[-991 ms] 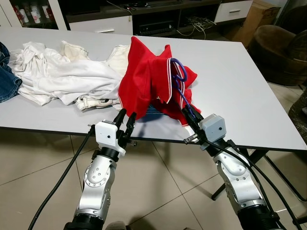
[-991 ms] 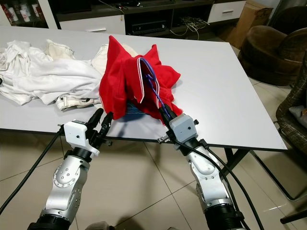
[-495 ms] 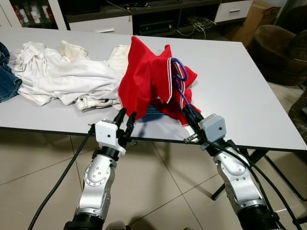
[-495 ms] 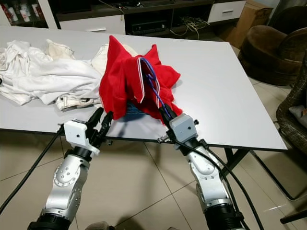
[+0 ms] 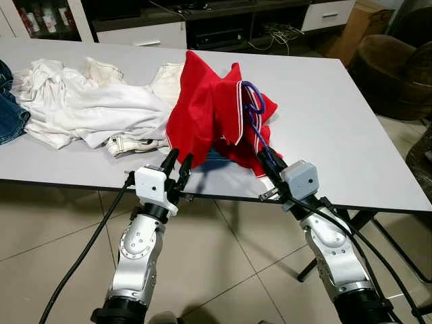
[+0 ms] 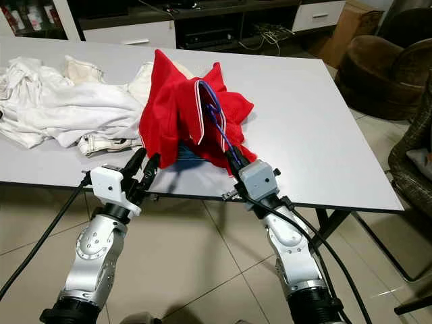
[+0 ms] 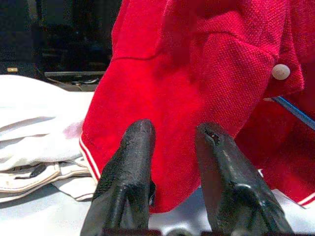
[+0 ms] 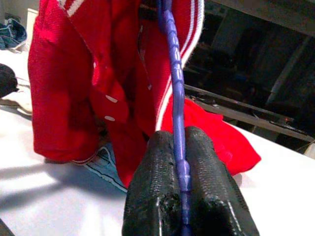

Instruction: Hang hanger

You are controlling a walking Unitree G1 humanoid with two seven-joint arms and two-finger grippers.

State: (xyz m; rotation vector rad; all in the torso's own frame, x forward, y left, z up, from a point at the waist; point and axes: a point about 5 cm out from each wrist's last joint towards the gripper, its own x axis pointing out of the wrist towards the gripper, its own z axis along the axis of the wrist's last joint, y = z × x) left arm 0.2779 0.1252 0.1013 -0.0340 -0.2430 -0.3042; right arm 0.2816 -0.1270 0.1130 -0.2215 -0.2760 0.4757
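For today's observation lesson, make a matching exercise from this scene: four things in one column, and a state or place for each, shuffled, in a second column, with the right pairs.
Column one:
1. blue plastic hanger
2. red polo shirt
3. heap of white clothes
4. left gripper

Column two:
A. fingers apart, just short of the red hem
B. draped over the hanger
C. lying on the grey table, to the robot's left of the shirt
D. clamped in the right gripper

Pairs: 1-D, 2-B, 3-C, 4-A
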